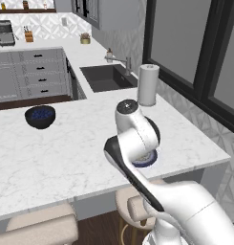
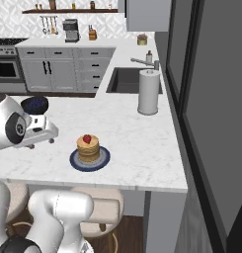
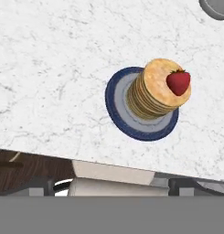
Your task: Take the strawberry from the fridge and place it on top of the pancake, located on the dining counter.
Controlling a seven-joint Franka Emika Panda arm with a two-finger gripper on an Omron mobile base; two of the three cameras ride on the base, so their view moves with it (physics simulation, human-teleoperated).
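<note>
Nearest the cameras, a couple of beige bar stools (image 2: 100, 210) are tucked under the edge of the dining counter (image 2: 137, 143), with dark wood floor below them. Just past that edge sits the dark blue plate (image 3: 120, 114) with the pancake (image 3: 154, 93) stack on it, and the strawberry (image 3: 178, 82) is resting right on top of the stack, a bit off-centre toward one rim. Nothing is touching the berry. The gripper itself isn't clearly visible in these shots; the hand view looks down on the stack from above and nothing is held between the fingers, so the pincer is released and spread wide. In the right base view the arm's white wrist (image 2: 36, 132) hangs over the counter to the left of the plate. Further back there's a dark bowl of blueberries (image 1: 40, 116), then a paper towel roll (image 2: 148, 92) standing upright near the dark sink (image 1: 106, 77). Grey cabinets (image 2: 68, 69) and a coffee machine (image 2: 70, 30) are along the far wall.
</note>
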